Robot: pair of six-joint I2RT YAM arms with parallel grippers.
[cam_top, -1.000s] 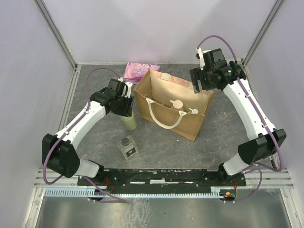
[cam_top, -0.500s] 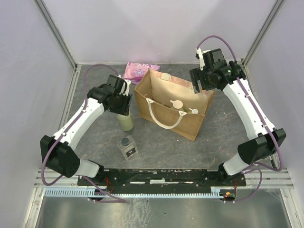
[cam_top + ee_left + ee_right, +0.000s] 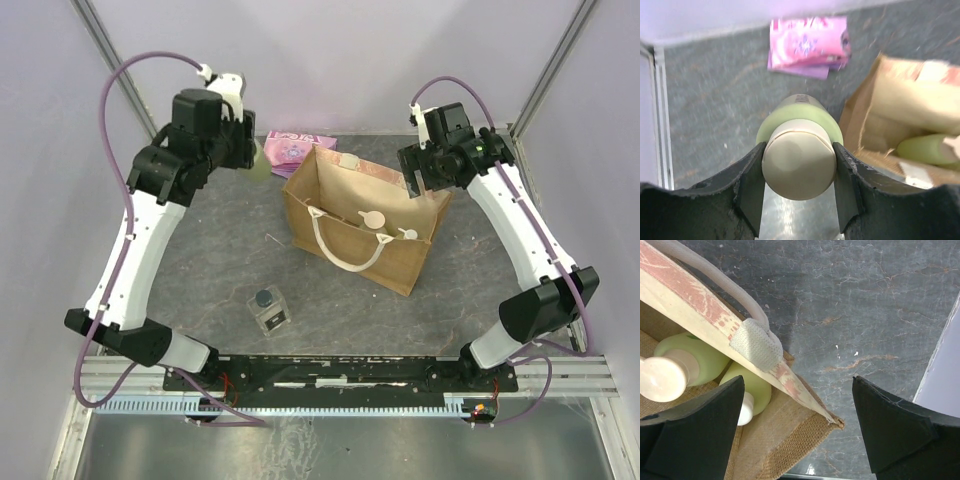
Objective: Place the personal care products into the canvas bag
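Two arms over a dark grey surface (image 3: 220, 250). The left end effector (image 3: 240, 152) is clamped on a yellow-green bottle (image 3: 261, 163), held up off the surface at the back left, just left of the canvas bag (image 3: 400, 265) and near a pink packet (image 3: 295, 148). In the left wrist view, the left end effector (image 3: 799, 182) has one finger on each side of the bottle's (image 3: 800, 120) cream cap (image 3: 799, 159). Bottle hangs tilted, cap toward the camera, over bare surface. The pink packet (image 3: 807, 45) lies beyond it, and the bag's open corner (image 3: 865, 120) is to its right.

The tan bag stands upright mid-surface, mouth open, cream rope handle (image 3: 345, 255) draped over the near wall. Two more yellow-green bottles are inside, their cream tops showing at (image 3: 372, 220) and (image 3: 405, 235). The right wrist view shows them standing side by side on the bag floor, (image 3: 695, 360) and (image 3: 756, 385).

The right end effector (image 3: 422, 172) hovers over the bag's back right corner, jaws spread wide, holding nothing. From its wrist camera, the right end effector (image 3: 792, 430) straddles the reddish-printed rim (image 3: 700, 305); can't tell if it touches.

One clear square bottle (image 3: 268, 308) with a dark round cap stands upright on the surface near the front, apart from the bag.
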